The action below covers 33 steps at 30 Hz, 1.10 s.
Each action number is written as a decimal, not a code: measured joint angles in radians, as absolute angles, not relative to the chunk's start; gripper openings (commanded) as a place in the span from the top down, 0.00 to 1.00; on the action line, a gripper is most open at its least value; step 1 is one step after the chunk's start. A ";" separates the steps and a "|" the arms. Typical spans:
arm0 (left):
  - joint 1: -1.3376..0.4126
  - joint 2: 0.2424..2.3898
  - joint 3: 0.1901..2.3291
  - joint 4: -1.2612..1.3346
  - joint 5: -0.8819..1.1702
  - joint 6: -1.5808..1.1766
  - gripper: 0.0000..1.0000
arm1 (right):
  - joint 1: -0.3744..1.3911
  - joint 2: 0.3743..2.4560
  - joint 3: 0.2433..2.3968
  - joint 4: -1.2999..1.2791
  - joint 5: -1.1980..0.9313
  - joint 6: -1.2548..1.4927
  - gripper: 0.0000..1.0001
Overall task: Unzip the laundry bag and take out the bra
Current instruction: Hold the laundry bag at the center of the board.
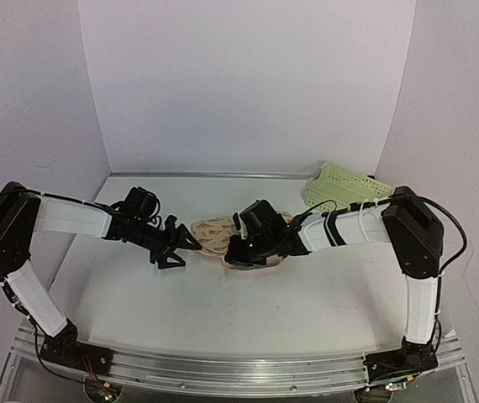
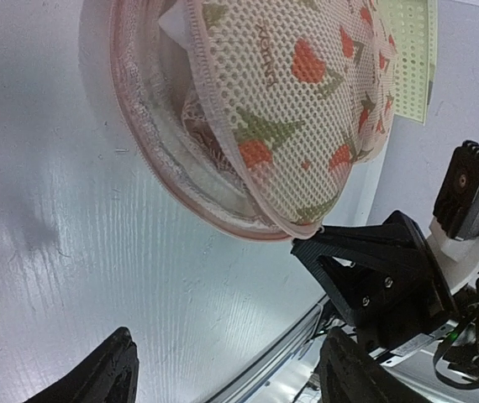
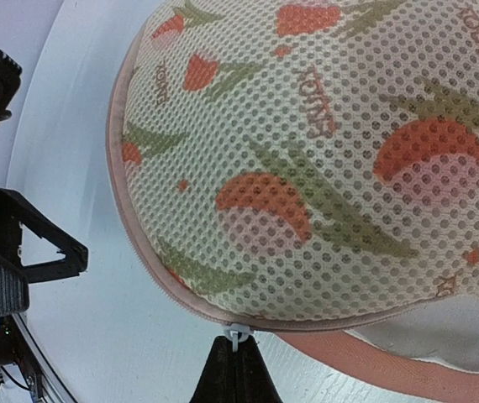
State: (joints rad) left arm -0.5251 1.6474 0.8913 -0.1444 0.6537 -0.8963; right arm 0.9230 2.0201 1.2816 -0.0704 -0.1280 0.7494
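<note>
Bag (image 1: pixel 214 228), mid-surface (image 1: pixel 265 311): the only text seen is a small brown word (image 3: pixel 319 102) printed on the beige mesh, repeated among the orange and green leaf prints. Right wrist view shows at least four copies, each turned a different way, one cut by the top right picture edge. Left wrist view shows one copy near the top of the mesh, sideways. Short, capital letters, about five. Weave breaks the strokes and the fabric curves, so the letters can't be read for sure. No other readable text.
</note>
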 measured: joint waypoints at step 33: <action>-0.525 1.841 0.835 0.212 0.680 -1.191 0.33 | 0.957 2.027 1.297 -0.062 -0.165 0.748 1.00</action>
